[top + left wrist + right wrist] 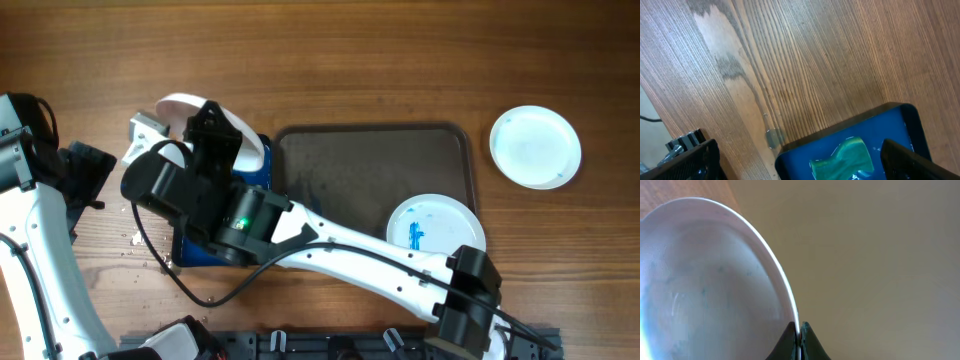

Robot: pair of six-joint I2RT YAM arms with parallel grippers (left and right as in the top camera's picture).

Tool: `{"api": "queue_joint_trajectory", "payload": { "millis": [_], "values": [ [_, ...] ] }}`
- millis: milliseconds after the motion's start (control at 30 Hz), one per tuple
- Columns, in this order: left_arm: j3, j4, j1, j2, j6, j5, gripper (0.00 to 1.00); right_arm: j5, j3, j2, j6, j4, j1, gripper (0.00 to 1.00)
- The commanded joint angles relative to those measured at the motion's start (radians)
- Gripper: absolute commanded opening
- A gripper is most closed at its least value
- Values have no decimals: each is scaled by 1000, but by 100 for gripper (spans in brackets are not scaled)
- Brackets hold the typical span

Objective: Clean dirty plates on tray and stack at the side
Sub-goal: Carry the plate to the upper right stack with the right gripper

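A round white plate (715, 290), faintly blue-smeared, is pinched at its rim by the closed right gripper (799, 335), at 9 o'clock of the large dark grey-brown rectangular tray (350, 150). A blue-scribbled white plate (435, 225) lies at the tray's 5 o'clock corner. The left gripper (800, 162) stands spread wide, empty.

1. No legible text, label, brand or number in the overhead view or in either wrist view.
2. Blue marks on the scribbled plate (435, 228) at the right front corner of the tray (340, 150): loose strokes only, not readable as letters or digits.
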Motion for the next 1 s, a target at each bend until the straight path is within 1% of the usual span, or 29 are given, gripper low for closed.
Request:
{"api": "queue_joint_trajectory", "payload": {
  "millis": [0,33,67,100,133,167,200,233,267,300,333,367,400,467,500,567,600,633,767,867,967],
  "values": [
    [1,-2,8,2,-10,5,100,-66,18,-8,170,-54,-10,4],
    [1,-1,8,2,-10,5,100,14,18,-8,150,-38,-10,4],
    [1,0,8,2,-10,5,100,71,18,-7,191,11,-25,4],
    [1,0,8,2,-10,5,100,11,18,-11,189,-17,-24,4],
    [1,0,8,2,-10,5,100,7,18,-14,98,-37,-8,5],
    [1,0,8,2,-10,5,100,90,18,-13,80,6,-10,5],
    [1,0,8,2,-10,5,100,184,18,-9,82,113,-25,4],
    [1,-1,8,2,-10,5,100,163,18,-10,80,127,-29,4],
    [1,-1,8,2,-10,5,100,125,18,-15,-23,87,-8,4],
    [1,-1,8,2,-10,5,100,150,18,-15,-2,105,-5,4],
    [1,-1,8,2,-10,5,100,170,18,-16,88,102,-14,4],
    [1,-3,8,2,-10,5,100,151,18,-17,195,51,-28,4],
    [1,-5,8,2,-10,5,100,63,18,-17,352,-74,-46,4],
    [1,-6,8,2,-10,5,100,-204,18,-17,667,-310,-103,4],
    [1,-5,8,2,-10,5,100,-297,18,-17,774,-371,-136,4],
    [1,-4,8,2,-10,6,100,-527,18,-17,932,-449,-235,4],
    [1,-4,8,2,-10,9,100,-641,18,-18,971,-466,-296,4],
    [1,-4,8,2,-10,13,100,-779,18,-21,1023,-481,-387,4],
    [1,-3,8,2,-10,21,100,-1040,18,-45,1096,-523,-620,4],
    [1,0,8,2,-10,22,100,-1070,18,-51,1116,-592,-773,4],
    [0,8,8,2,-10,27,100,-1035,14,-51,1102,-716,-986,4]
  ]
}}
